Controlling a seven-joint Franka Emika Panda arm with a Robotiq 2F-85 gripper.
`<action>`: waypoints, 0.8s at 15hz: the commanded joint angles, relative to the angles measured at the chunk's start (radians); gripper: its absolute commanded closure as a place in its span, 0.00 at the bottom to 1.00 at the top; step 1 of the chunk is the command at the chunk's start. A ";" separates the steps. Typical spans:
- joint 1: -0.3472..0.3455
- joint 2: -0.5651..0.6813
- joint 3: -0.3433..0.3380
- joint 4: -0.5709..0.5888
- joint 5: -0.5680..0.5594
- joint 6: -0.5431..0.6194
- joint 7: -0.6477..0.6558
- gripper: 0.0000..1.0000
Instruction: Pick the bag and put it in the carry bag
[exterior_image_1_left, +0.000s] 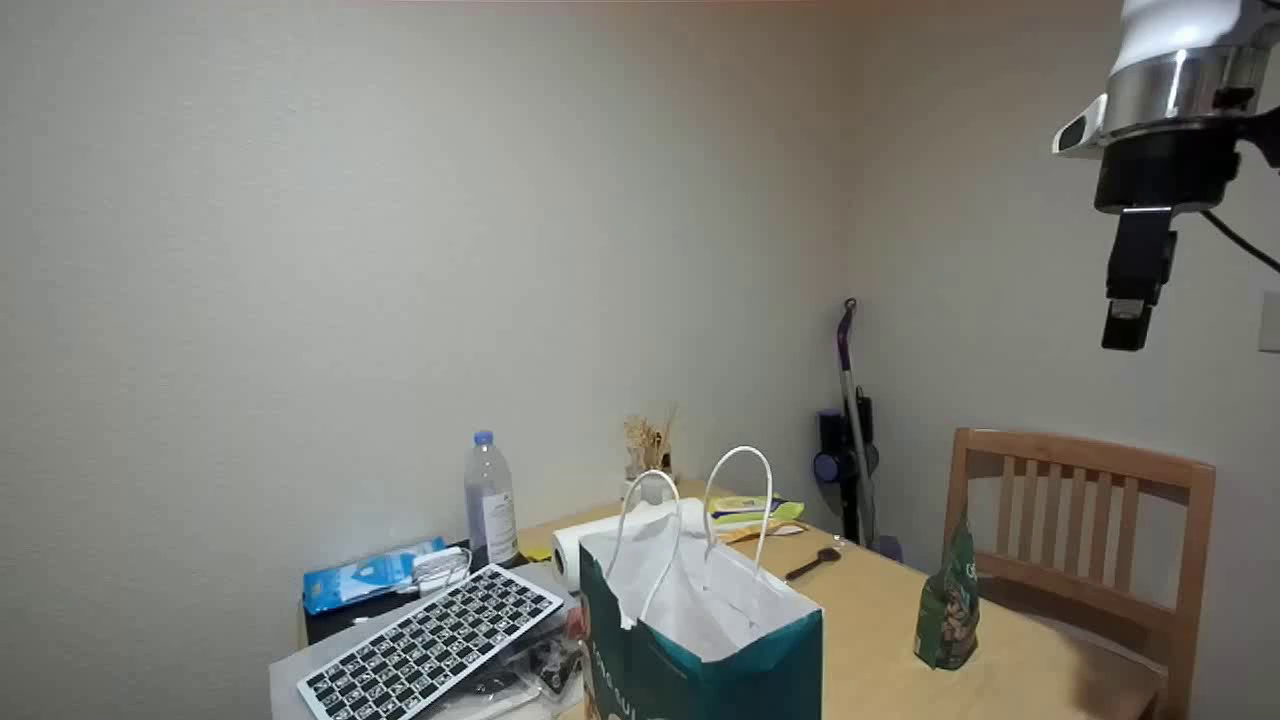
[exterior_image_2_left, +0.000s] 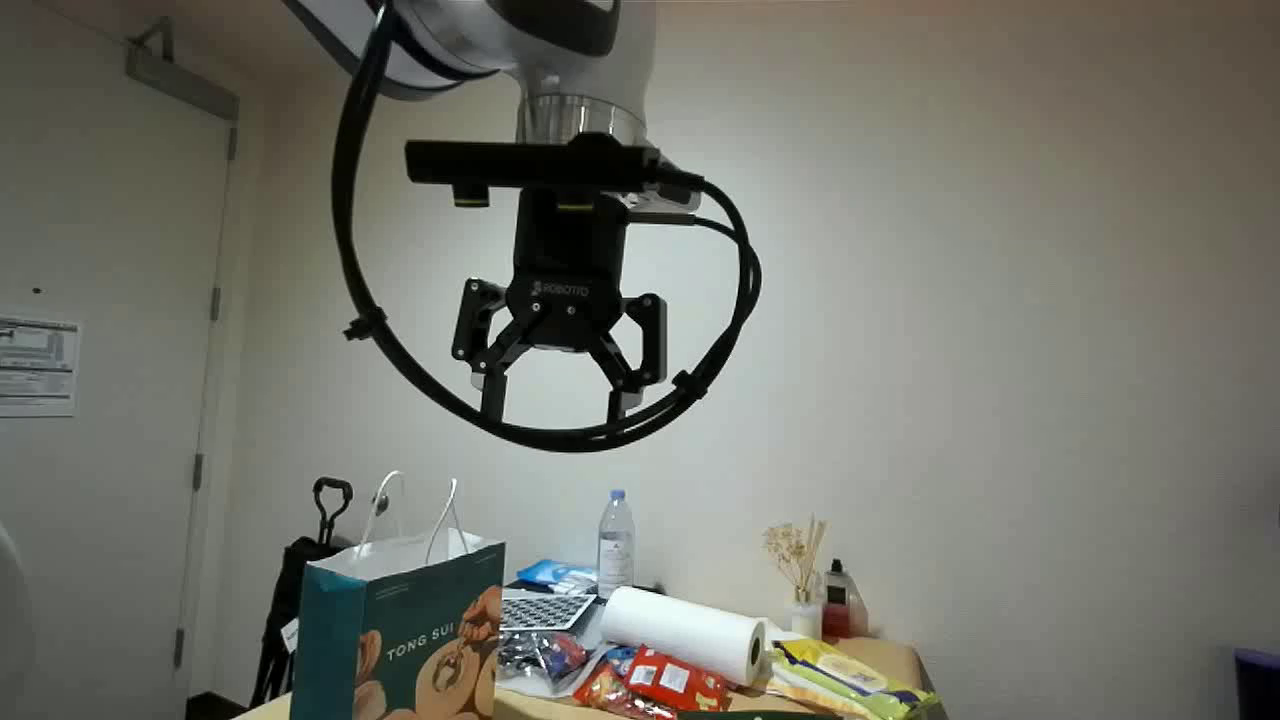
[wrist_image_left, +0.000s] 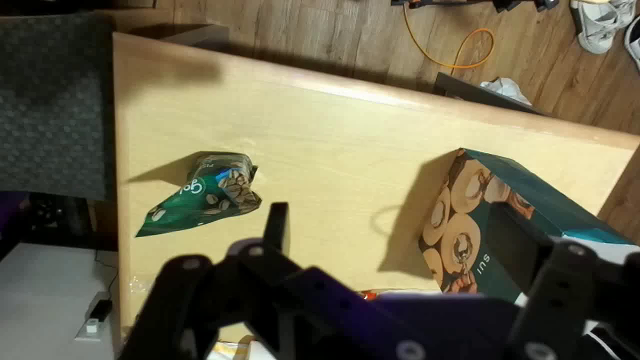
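The bag is a small green pouch with a nut print (exterior_image_1_left: 948, 605). It stands upright on the table beside the chair, and it also shows at the left in the wrist view (wrist_image_left: 215, 192). The carry bag is a teal paper bag with white handles (exterior_image_1_left: 720, 680). It stands upright with its top open, and also shows in an exterior view (exterior_image_2_left: 430, 640) and at the right in the wrist view (wrist_image_left: 457, 235). My gripper (exterior_image_2_left: 555, 405) is open and empty, high above the table. In the wrist view its fingers (wrist_image_left: 392, 215) lie between the pouch and the carry bag.
The wooden table (wrist_image_left: 325, 125) bears a paper towel roll (exterior_image_2_left: 685, 632), a bottle (exterior_image_2_left: 616, 545), red packets (exterior_image_2_left: 675, 680), a checkered board (exterior_image_1_left: 430, 640), a yellow wipes pack (exterior_image_2_left: 850, 670) and a dark spoon (exterior_image_1_left: 812, 564). A wooden chair (exterior_image_1_left: 1080, 450) stands at the table's end.
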 joint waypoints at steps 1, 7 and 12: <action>-0.005 0.002 0.004 0.002 0.004 -0.002 -0.003 0.00; 0.004 0.081 0.000 0.034 -0.004 0.016 -0.005 0.00; 0.005 0.275 0.001 0.116 -0.001 0.070 0.003 0.00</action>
